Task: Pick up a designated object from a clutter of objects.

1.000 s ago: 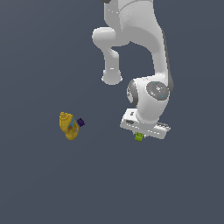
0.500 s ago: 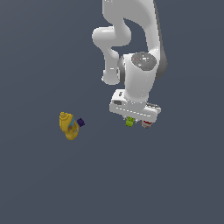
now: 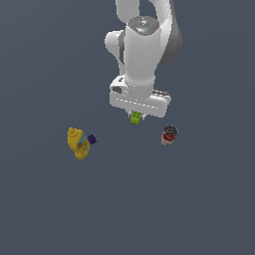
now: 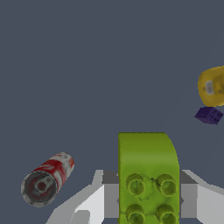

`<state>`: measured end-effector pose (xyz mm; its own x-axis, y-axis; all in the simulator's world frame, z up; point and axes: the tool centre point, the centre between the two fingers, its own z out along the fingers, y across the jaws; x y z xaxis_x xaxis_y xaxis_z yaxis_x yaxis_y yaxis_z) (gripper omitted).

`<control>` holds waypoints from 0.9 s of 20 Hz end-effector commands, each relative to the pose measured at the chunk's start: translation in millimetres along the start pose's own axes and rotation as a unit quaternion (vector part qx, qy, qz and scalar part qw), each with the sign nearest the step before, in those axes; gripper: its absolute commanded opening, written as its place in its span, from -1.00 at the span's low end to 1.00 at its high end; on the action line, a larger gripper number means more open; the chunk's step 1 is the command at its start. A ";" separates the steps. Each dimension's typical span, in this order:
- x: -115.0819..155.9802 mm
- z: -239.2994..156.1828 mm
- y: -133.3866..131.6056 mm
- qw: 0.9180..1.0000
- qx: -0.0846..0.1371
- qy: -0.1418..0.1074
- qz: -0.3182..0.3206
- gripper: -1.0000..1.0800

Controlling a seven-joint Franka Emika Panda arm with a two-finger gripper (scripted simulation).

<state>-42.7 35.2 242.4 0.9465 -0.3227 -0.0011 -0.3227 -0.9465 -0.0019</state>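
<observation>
**Pincer clamped on the lime-green block, raised off the worktop**

Pincer [image 3: 135,119] fingers are drawn in against the lime-green block [image 4: 148,175], which sits squarely between them; in your wrist view the grey pads press on both of its sides, and its near face shows round studs. In the exterior view the block [image 3: 135,118] hangs just under the wide white hand, apparently off the grey worktop [image 3: 199,209].

You will find no readable writing anywhere. The red-and-white can [image 3: 169,135] carries red and white bands, but any lettering is too blurred to make out; in your wrist view it [image 4: 46,178] stands upright with its top facing the camera.

The can sits near the pincer, toward the exterior view's right. The yellow bottle [image 3: 77,143] lies well apart on the exterior view's left, with the tiny purple cube [image 3: 92,139] just beside it. Your wrist view shows the same pair, bottle [image 4: 212,86] and cube [image 4: 209,115].
</observation>
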 end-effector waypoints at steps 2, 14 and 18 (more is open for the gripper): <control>-8.2 -29.1 23.6 1.000 0.001 0.000 0.000 -1.00; -25.9 -106.2 85.0 1.000 0.000 0.000 0.000 -1.00; -28.2 -119.2 95.1 1.000 0.000 0.000 0.000 -1.00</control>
<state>-97.7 -42.8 356.7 0.9462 -0.3237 0.0002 -0.3237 -0.9462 -0.0017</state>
